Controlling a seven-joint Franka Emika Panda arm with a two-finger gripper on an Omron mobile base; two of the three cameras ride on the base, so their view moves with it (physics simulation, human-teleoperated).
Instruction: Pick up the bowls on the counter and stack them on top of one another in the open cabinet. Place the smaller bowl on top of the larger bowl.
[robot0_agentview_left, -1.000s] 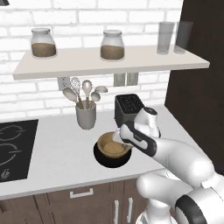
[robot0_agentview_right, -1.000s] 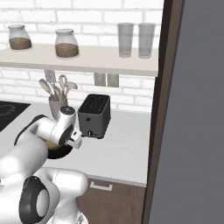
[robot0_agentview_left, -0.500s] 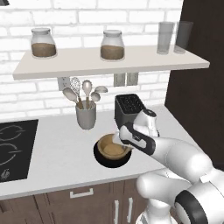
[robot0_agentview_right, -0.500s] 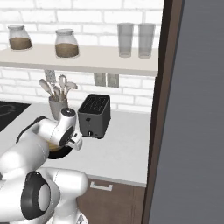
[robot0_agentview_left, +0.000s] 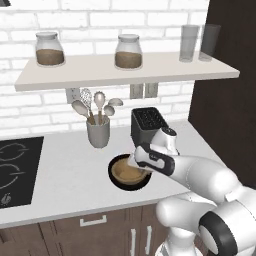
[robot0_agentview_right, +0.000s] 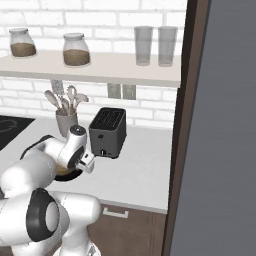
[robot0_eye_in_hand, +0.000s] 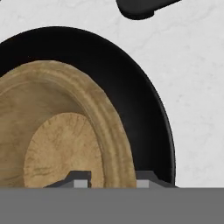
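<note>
No brand, label or writing can be read on anything here. On the pale wall shelf (robot0_agentview_left: 125, 75), across the upper part of the left base view, stand 2 glass jars (robot0_agentview_left: 49, 49) holding something brown, and toward the upper right 2 clear glasses (robot0_agentview_left: 189, 43). Below it on the off-white counter (robot0_agentview_left: 70, 165), a grey crock (robot0_agentview_left: 98, 132) holds several utensils, with a black toaster (robot0_agentview_left: 148, 125) just to its right and the black cooktop (robot0_agentview_left: 15, 167) at the left edge of the frame. At the centre of the left base view the smaller wooden bowl (robot0_agentview_left: 127, 170) sits inside the larger black bowl (robot0_agentview_left: 117, 180), both resting on the counter in front of the crock and toaster. In the hand view the tan bowl fills the lower left, its lighter floor and thick rim clear, with the black bowl's wall curving round it. The claw (robot0_eye_in_hand: 109, 180) is down at the right side of the wooden bowl, its 2 tips straddling that rim at the bottom of the hand view, 1 inside and 1 outside, set somewhat apart; whether they press on the rim I cannot tell.
</note>
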